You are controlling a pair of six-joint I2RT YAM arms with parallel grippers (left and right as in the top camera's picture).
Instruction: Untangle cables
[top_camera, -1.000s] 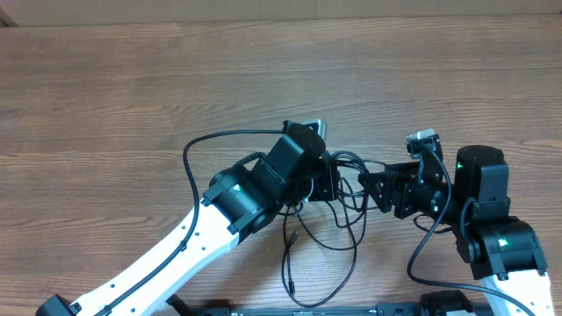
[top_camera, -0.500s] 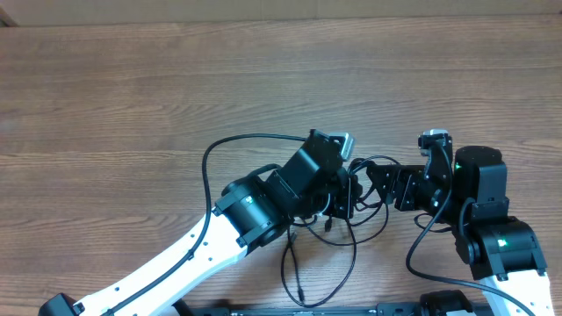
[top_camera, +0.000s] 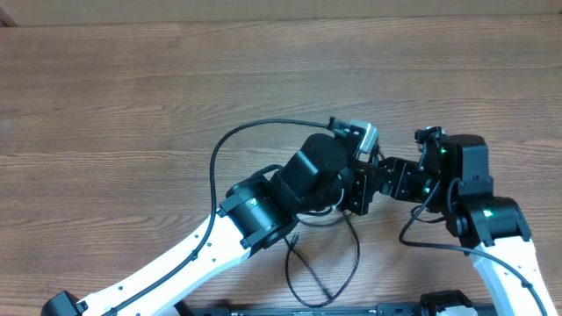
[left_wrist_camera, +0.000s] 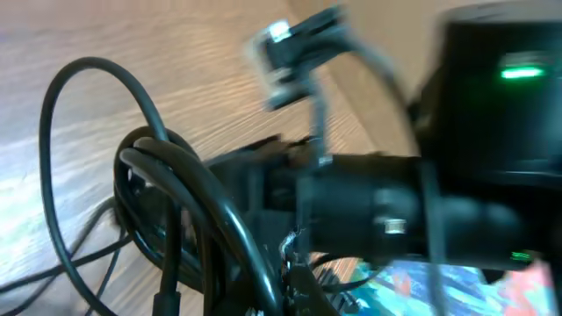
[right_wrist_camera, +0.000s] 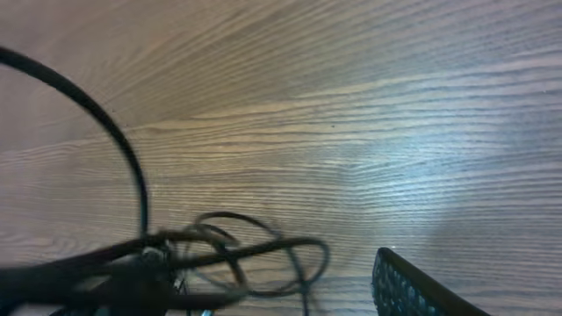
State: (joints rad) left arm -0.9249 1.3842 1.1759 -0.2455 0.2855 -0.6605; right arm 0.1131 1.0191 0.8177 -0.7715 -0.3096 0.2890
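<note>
Swinging right since a second ago, the left arm (top_camera: 255, 206) had dragged the cables (top_camera: 357, 253) close to the right arm (top_camera: 479, 215), on the near side. The left gripper (top_camera: 356, 186) was pinched shut, it seemed on the cables. The right gripper (top_camera: 391, 180) was wide, holding nothing. It should grab one cord only and pull slowly. I counted two arms, two grippers, one bundle.

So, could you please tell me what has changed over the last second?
The left gripper, shut on the bundle of thin black cables, swung right, dragging them up to the right gripper; the loop trailing on the brown wooden table shrank. The left grip stayed shut, and the right gripper kept roughly its place.
</note>
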